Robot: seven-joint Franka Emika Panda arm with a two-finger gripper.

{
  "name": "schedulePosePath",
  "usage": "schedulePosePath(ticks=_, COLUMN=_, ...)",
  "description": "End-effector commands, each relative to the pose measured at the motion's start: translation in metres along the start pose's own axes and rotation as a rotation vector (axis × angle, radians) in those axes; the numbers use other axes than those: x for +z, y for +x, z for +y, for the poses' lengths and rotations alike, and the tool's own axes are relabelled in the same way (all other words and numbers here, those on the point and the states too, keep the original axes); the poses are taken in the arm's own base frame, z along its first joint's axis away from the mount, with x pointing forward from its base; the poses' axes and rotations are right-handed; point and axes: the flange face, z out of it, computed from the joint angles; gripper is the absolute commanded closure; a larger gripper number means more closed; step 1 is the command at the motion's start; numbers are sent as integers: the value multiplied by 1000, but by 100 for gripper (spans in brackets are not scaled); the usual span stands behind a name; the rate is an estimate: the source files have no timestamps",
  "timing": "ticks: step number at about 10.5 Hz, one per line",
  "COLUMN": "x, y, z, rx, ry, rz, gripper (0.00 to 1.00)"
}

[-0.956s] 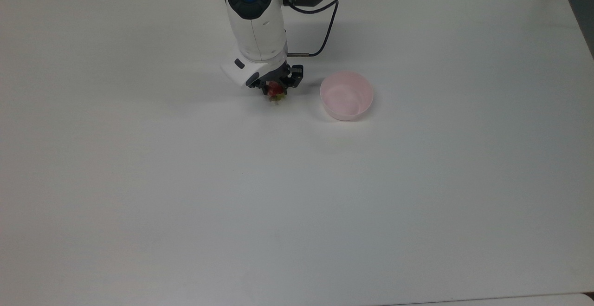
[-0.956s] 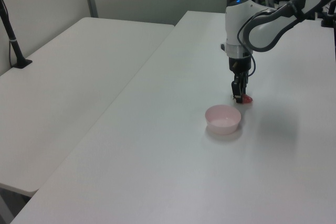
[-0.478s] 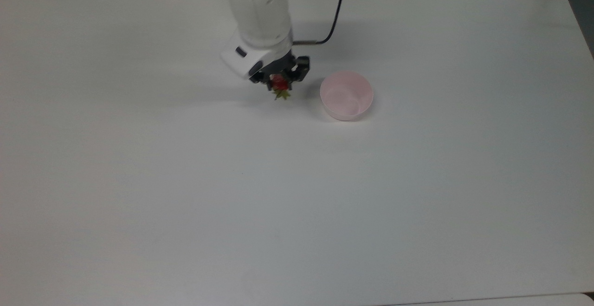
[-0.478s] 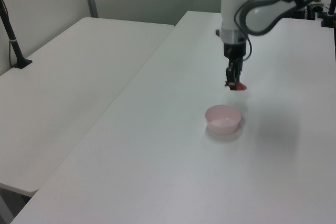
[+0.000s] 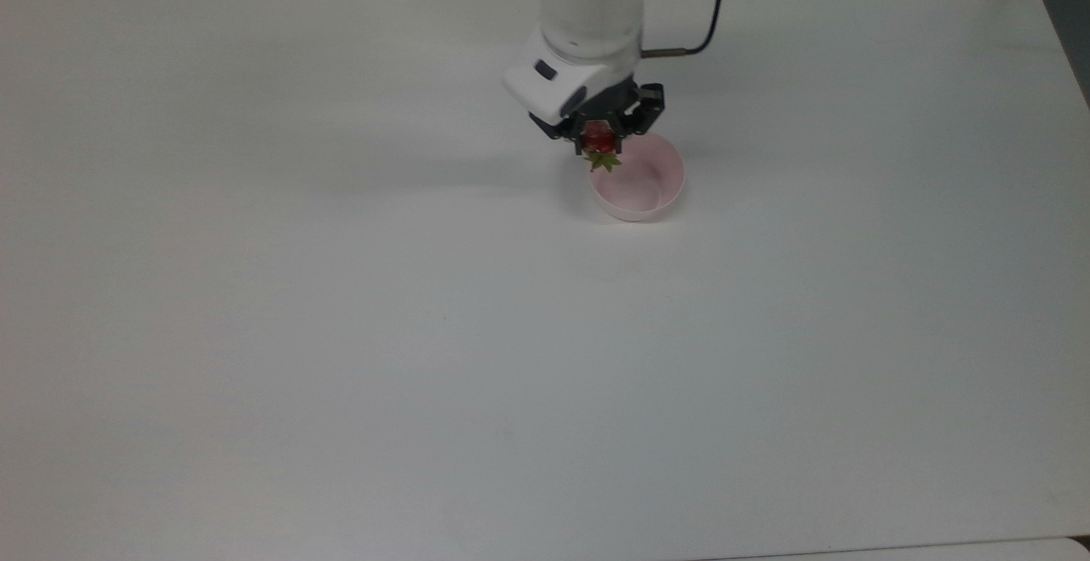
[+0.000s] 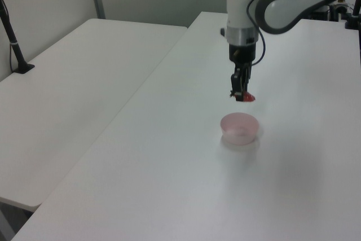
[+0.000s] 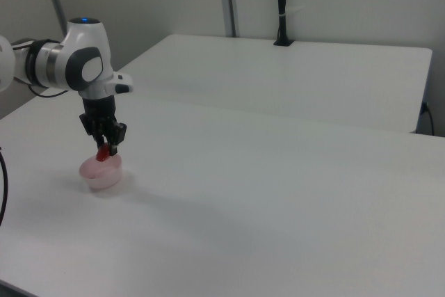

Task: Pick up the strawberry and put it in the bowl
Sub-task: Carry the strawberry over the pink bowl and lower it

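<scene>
- The gripper [image 5: 600, 131] has its fingers [image 6: 241, 87] pinched on the strawberry [image 5: 599, 140], green cap pointing sideways.
- The strawberry hangs clear in the air above the bowl [image 5: 645, 189], over its rim.
- The bowl sits on the white counter [image 5: 341, 331], toward the top view's far edge.

Red strawberry [image 5: 599, 137], pale pink bowl [image 5: 649, 191]

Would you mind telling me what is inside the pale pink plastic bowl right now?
Nothing lies in the pale pink plastic bowl. The small red strawberry hangs above its rim, clamped in the gripper, which covers the far edge in the top view.
</scene>
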Motion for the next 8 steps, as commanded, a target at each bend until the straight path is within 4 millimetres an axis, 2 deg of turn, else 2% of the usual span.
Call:
schedulePosePath(ticks=1, x=16, y=7, z=-14, rx=42, ry=19, rz=-13, gripper=30)
schedulePosePath(ticks=2, x=21, y=8, z=-12, rx=69, ry=17, rz=-21, gripper=0)
schedulePosePath(ticks=4, x=20, y=9, z=-13, rx=100, ry=18, rz=-18, gripper=0)
schedulePosePath(ticks=6, x=2, y=10, z=-13, rx=101, ry=23, rz=1, gripper=0)
schedulePosePath(ticks=7, x=-18, y=6, z=-11, rx=97, ry=21, rz=22, gripper=0)
schedulePosePath(ticks=8, x=-45, y=0, z=-1, rx=104, ry=18, rz=33, gripper=0)
